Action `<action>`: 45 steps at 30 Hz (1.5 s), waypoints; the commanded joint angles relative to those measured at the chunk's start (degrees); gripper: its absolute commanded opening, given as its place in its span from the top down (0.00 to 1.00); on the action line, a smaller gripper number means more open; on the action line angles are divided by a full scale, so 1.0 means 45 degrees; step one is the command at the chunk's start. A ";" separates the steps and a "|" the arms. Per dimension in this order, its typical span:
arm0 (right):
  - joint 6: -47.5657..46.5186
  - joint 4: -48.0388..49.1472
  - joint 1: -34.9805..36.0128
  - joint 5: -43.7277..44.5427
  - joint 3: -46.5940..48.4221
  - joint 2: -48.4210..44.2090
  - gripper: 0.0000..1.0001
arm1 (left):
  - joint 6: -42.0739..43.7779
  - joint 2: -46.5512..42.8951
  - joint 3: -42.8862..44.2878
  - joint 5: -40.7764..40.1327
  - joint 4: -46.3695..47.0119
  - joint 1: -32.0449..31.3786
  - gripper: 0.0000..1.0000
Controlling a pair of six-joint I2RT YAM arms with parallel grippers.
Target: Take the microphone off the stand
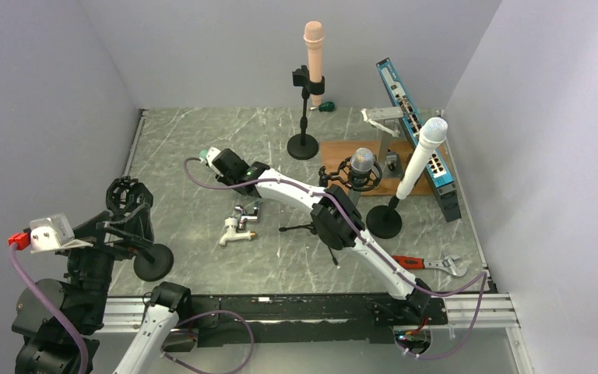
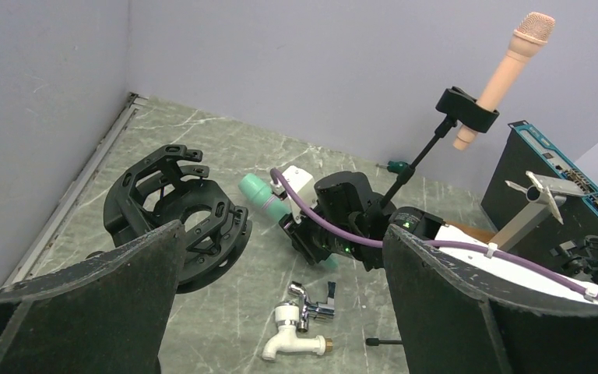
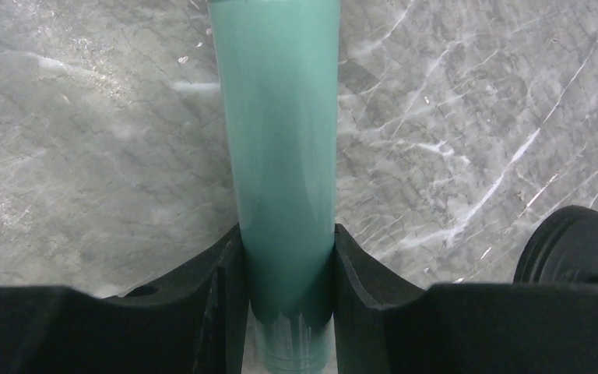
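Observation:
A teal-green microphone point(image 3: 280, 148) is clamped between my right gripper's point(image 3: 286, 243) black fingers, low over the marble table. In the left wrist view the microphone point(image 2: 258, 195) sticks out to the left of the right gripper point(image 2: 286, 216). In the top view the right gripper point(image 1: 219, 165) is left of centre, and the microphone is mostly hidden under it. The black shock-mount stand point(image 1: 128, 204) at the near left holds nothing; its ring also shows in the left wrist view point(image 2: 175, 210). My left gripper point(image 2: 280, 312) is wide open and empty, beside that stand.
Two taps point(image 1: 237, 224) and a small black tripod point(image 1: 307, 228) lie mid-table. A peach microphone point(image 1: 314, 47), a white microphone point(image 1: 424, 156) and a silver one point(image 1: 362, 164) stand at the back right. A blue network switch point(image 1: 416, 125) and a wrench point(image 1: 436, 265) lie right.

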 commanded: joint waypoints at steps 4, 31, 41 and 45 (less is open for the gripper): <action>0.0316 0.0221 -0.0099 -0.0072 0.0334 -0.0236 0.58 | -0.0140 0.0130 0.0201 0.0045 -0.0145 0.0008 0.01; 0.3018 -0.0819 0.0730 -0.1704 -0.1187 -0.5221 0.00 | -0.0957 0.2029 0.1217 -0.1403 -0.2086 0.0004 0.03; 0.8383 0.2267 0.0806 -0.7240 -0.5141 -0.8772 0.00 | -0.1083 0.2509 0.1840 -0.1264 -0.1718 0.0004 0.05; 1.0691 0.5021 0.1149 -0.8727 -0.6565 -0.9575 0.00 | -0.1126 0.1021 0.1069 -0.0927 -0.0036 0.0004 0.05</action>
